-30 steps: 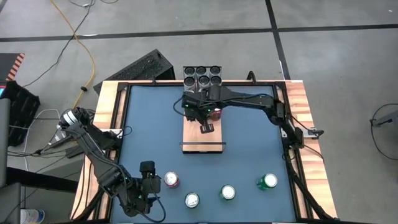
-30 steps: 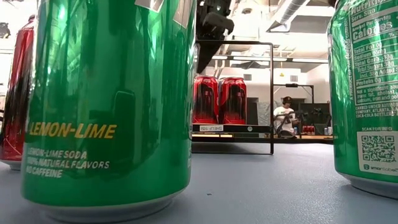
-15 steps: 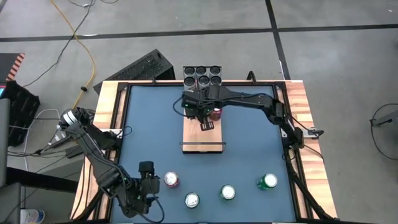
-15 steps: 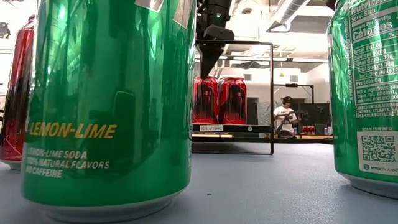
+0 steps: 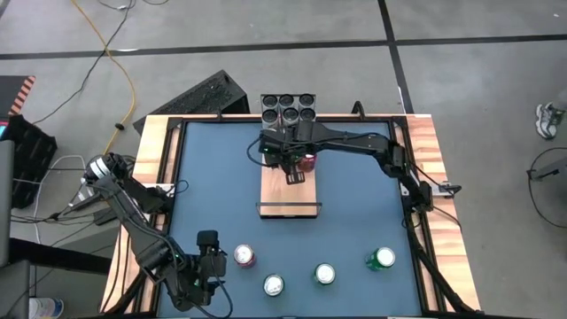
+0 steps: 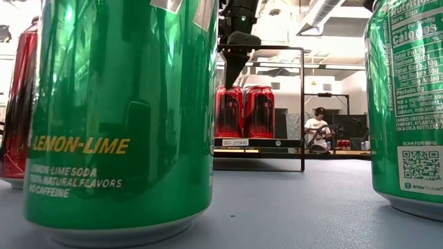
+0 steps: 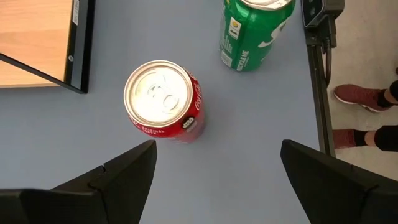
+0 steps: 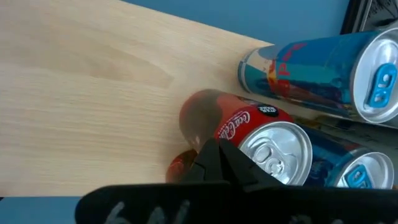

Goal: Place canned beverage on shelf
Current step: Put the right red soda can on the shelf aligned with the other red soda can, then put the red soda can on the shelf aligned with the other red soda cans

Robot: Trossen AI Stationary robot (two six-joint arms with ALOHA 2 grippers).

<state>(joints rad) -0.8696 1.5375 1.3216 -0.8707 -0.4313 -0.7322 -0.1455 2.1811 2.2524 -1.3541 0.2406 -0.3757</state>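
Swinging back over the shelf's far end in the past second, the right tool (image 5: 299, 175) hangs clenched and empty just above the red cans (image 6: 243, 111) already standing there. Nearest the camera, green and red cans (image 5: 325, 274) wait upright in a row along the tabletop's (image 5: 213, 186) front edge. The left tool (image 7: 214, 163) hovers with fingers spread wide and holding nothing; a red cola can (image 7: 163, 101) stands just ahead of it, long axis vertical, lid up, closer to this arm. The shelf (image 5: 288, 197) lies beyond, its near half bare
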